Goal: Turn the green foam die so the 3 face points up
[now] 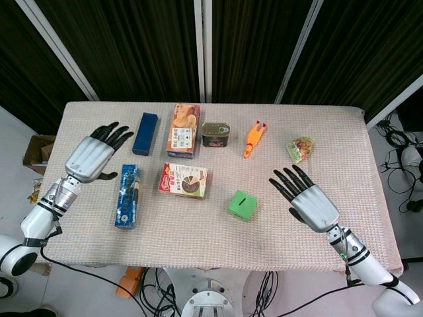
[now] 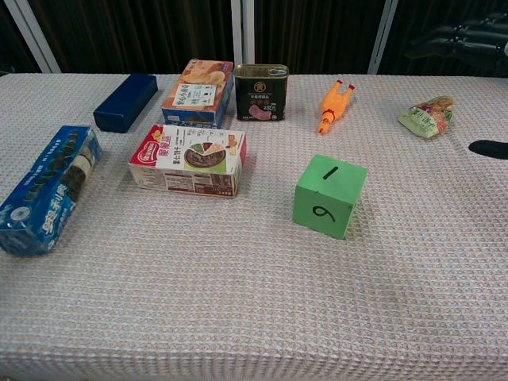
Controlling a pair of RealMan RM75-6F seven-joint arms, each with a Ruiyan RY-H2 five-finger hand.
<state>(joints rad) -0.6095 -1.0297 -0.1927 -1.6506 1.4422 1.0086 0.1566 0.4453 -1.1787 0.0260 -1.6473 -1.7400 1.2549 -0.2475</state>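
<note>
The green foam die [image 1: 242,204] sits on the table right of centre; in the chest view the green foam die [image 2: 329,195] shows a 1 on its top face and a 6 or 9 on the near face. My right hand [image 1: 305,198] hovers open to the right of the die, fingers spread, apart from it. My left hand [image 1: 98,152] is open at the far left, above the table next to a blue biscuit pack. In the chest view neither hand shows clearly; only my right hand's dark fingers and thumb appear at the right edge.
A blue biscuit pack [image 1: 127,195], a red-white box [image 1: 184,180], a navy box [image 1: 145,133], an orange-blue box [image 1: 184,129], a tin can [image 1: 215,134], an orange rubber chicken [image 1: 254,138] and a snack bag [image 1: 301,148] lie around.
</note>
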